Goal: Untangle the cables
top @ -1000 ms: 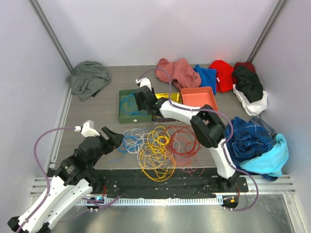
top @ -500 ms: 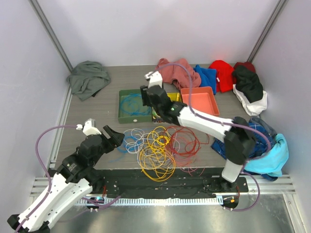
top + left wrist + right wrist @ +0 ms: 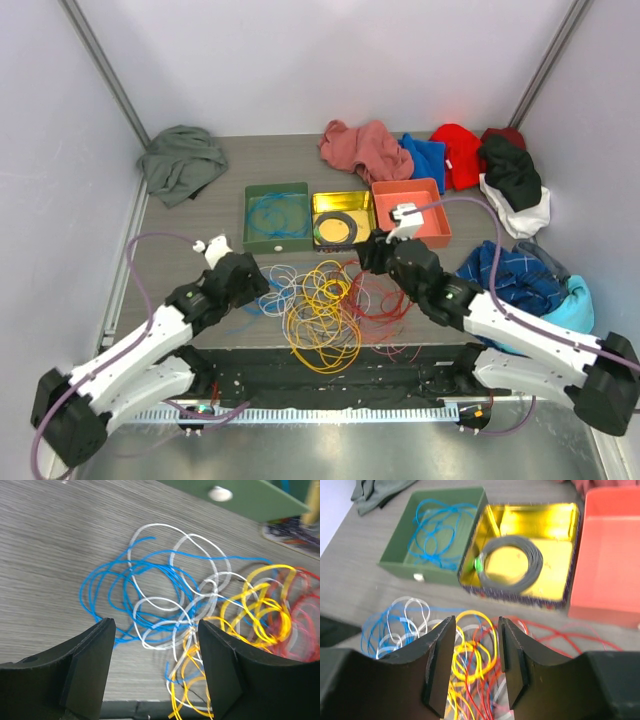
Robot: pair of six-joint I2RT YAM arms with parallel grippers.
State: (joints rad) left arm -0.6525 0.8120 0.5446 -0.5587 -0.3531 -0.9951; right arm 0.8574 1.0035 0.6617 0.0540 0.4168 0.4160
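Two grippers: we are seeing the left spread wide and the right partly open, and neither is holding anything.
Left gripper (image 3: 155, 626): it is hanging just in front of the near-left corner of the green tray (image 3: 247, 222), with its jaws framing blue and white loops. Its tips are not touching the table (image 3: 185, 215).
Right gripper (image 3: 476, 622): it is hovering in front of the green tray and off to its right, over yellow and red loops.
Open room: bare wood is running along the left of the green tray, and a narrower strip is running behind it.
Near edge: yellow loops are reaching away from the green tray almost to the table's front edge, and thin red ends are trailing there too.
Neighbours: the yellow tray (image 3: 340, 197) is sitting against the green tray's right side and holding a black coiled ring (image 3: 510, 570). The orange tray (image 3: 410, 190) is standing one place further right.
Clutter: a grey-green cloth (image 3: 182, 160) is lying behind and left of the green tray, and heaped garments (image 3: 365, 148) are crowding the back and the right.
Cables (image 3: 325, 300): they are lying on the table just in front of the green tray, in a loose heap of overlapping loops.
Colours: blue and white are lying nearest the tray's left end, yellow is crossing in the middle, and red is lying furthest right.
Blue cable (image 3: 437, 527): it is lying coiled inside the green tray.
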